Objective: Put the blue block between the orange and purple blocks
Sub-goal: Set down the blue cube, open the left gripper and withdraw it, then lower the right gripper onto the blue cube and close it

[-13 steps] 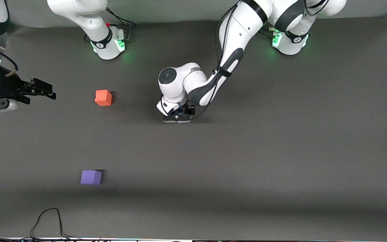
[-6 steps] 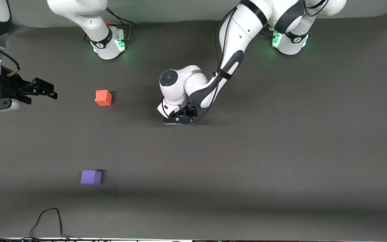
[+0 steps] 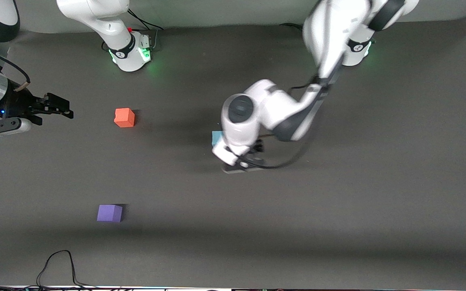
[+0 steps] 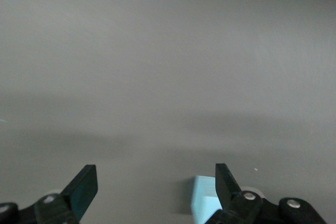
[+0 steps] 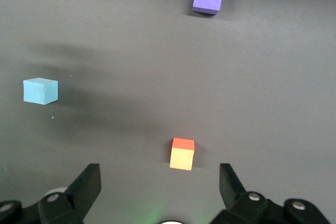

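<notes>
Front view: the blue block [image 3: 217,138] sits on the dark bench [image 3: 338,202] near its middle, mostly hidden under the left arm's wrist, only a corner showing. The left end effector [image 3: 244,161] hangs well above the bench beside that block. The orange block [image 3: 124,117] lies toward the right arm's end; the purple block [image 3: 109,213] lies nearer the camera than it, well apart. The right end effector [image 3: 61,108] waits at the right arm's end of the bench.

Left wrist view: the fingers [image 4: 84,190] stand wide apart with nothing between them; the blue block [image 4: 203,203] lies below them, partly hidden behind one finger.

Right wrist view: all three blocks show unobstructed, and this end effector's fingers [image 5: 89,186] are spread, empty.
</notes>
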Action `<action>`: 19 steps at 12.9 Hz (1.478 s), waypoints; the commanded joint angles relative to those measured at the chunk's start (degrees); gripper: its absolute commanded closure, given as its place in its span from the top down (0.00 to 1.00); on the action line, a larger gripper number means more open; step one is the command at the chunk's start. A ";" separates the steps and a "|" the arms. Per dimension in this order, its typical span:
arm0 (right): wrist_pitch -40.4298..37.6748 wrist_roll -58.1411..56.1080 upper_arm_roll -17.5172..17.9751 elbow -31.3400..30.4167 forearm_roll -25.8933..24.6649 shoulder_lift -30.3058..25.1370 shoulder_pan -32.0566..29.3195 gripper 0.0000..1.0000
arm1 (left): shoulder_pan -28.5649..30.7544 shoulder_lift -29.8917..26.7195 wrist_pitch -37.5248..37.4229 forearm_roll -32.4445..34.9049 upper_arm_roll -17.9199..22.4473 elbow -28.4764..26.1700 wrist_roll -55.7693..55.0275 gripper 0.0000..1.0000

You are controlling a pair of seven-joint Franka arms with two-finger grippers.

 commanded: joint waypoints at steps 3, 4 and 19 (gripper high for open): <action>-0.62 6.95 -0.10 -0.08 0.21 -1.10 10.10 1.00 | 19.67 -13.74 -8.38 -6.05 -1.60 -11.62 20.47 1.00; -0.62 12.91 -0.10 0.27 0.21 -0.92 14.14 1.00 | 23.63 -15.41 -10.92 -6.05 -1.60 -12.33 26.00 1.00; 23.31 43.03 -0.36 -8.21 2.41 10.50 43.71 1.00 | 40.63 -38.98 -21.50 -2.97 -0.73 -21.92 50.74 1.00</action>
